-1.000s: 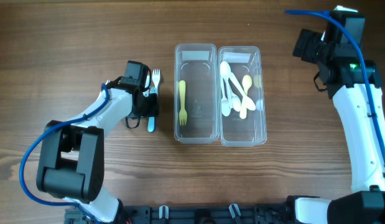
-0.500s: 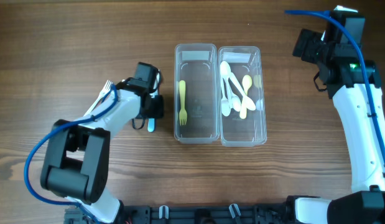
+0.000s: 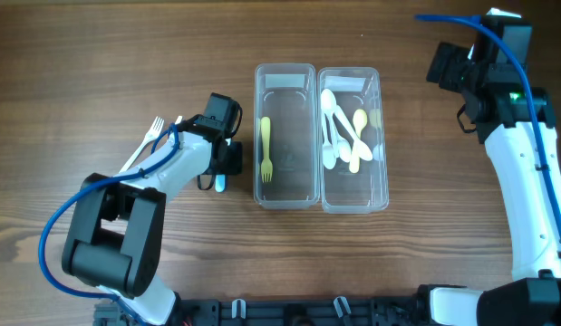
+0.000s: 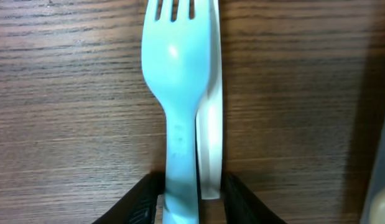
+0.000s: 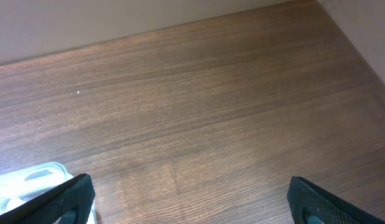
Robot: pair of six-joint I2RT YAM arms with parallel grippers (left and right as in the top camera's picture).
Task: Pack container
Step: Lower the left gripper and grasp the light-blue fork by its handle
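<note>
Two clear containers stand side by side mid-table. The left container (image 3: 285,202) holds a yellow fork (image 3: 265,148). The right container (image 3: 355,207) holds several white and yellow spoons (image 3: 340,133). My left gripper (image 3: 227,156) is just left of the left container, closing on a light blue fork (image 4: 177,93), with a white utensil handle (image 4: 211,130) lying beside it between the jaws (image 4: 191,208). The blue handle end sticks out below the gripper (image 3: 220,184). My right gripper (image 3: 443,65) is at the far right, open and empty over bare wood (image 5: 192,211).
A white fork (image 3: 149,138) lies on the table left of the left arm, partly under its cable. A corner of the right container (image 5: 37,180) shows at the lower left of the right wrist view.
My left gripper has barely moved, closing on the blue fork. A white fork has come into view left of the arm. The right arm has not moved.
</note>
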